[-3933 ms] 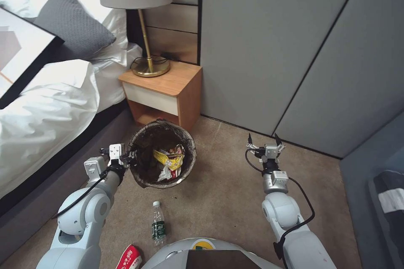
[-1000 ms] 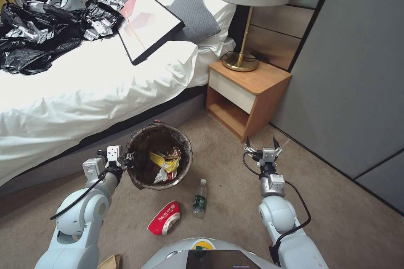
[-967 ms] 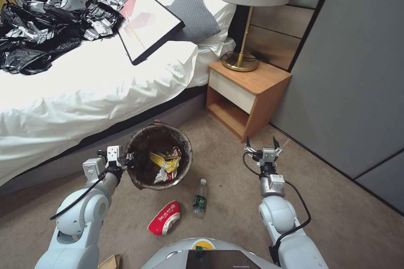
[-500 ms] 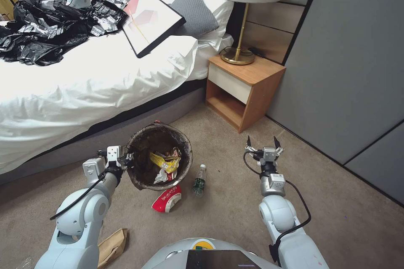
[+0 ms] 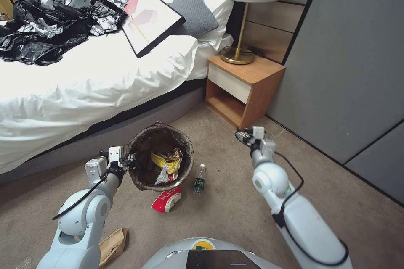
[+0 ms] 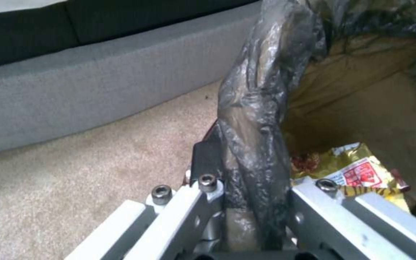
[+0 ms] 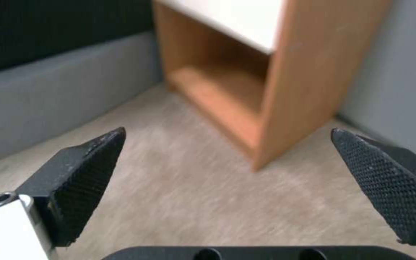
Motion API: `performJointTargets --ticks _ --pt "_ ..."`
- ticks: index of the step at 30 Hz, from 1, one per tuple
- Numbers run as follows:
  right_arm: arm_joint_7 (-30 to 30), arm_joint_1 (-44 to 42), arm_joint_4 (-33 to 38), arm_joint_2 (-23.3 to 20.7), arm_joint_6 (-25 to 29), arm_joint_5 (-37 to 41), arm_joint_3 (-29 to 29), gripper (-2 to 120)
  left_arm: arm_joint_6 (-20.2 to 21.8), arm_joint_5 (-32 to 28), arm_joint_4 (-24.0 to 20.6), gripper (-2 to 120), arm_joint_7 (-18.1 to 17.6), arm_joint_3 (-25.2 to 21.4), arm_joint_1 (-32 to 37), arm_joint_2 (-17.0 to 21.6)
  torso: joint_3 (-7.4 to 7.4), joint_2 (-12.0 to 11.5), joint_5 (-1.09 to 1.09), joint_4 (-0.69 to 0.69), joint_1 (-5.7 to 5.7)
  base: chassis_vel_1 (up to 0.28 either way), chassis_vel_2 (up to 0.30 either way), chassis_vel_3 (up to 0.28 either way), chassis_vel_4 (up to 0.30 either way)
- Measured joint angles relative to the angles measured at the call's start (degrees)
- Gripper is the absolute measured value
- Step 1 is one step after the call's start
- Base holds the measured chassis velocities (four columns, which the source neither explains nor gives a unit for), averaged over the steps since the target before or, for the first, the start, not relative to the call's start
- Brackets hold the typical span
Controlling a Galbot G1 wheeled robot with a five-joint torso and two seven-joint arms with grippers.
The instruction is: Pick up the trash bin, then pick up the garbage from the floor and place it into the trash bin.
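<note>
Left end effector (image 5: 126, 161) clamped on bag-lined rim of trash bin (image 5: 186, 167), bin held beside grey bed base (image 5: 75, 145); yellow wrapper (image 5: 167, 161) and other litter inside. Right end effector (image 7: 227, 187) wide, nothing between fingers (image 7: 85, 173), raised over carpet (image 5: 235, 210), pointed toward wooden nightstand (image 5: 246, 82). On carpet: red-and-white snack packet (image 5: 167, 199) just below bin, clear plastic bottle (image 5: 199, 180) beside it, brown paper bag (image 5: 111, 245) near left arm.

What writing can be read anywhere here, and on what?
None legible.
Red packet: white script, too small to read.
Bottle: green label, unreadable.
Yellow wrapper in the bin: red label, blurred.
</note>
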Motion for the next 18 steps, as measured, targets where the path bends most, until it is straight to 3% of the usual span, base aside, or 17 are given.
performJointTargets --ticks 2,8,18 --pt "2.7 5.3 -1.8 -2.3 -3.7 8.3 -4.8 100 0.0 0.0 -0.2 0 0.0 -0.1 0.0 0.0 0.0 0.0 0.0 -0.01 0.0 0.0 0.0 0.0 0.0" --pt "4.1 12.5 -5.1 -2.4 -5.2 13.3 -12.6 100 -0.1 -0.3 -0.2 0 -0.4 -0.6 0.0 0.0 0.0 0.0 0.0 0.0 0.0 0.0 0.0 0.0 0.0" --pt "4.9 14.5 -9.2 0.5 -6.4 17.0 -17.1 100 -0.3 -0.7 -0.2 0 -0.7 -0.8 -0.3 -0.1 -0.01 0.0 0.0 -0.01 0.0 0.0 0.0 0.0 0.0"
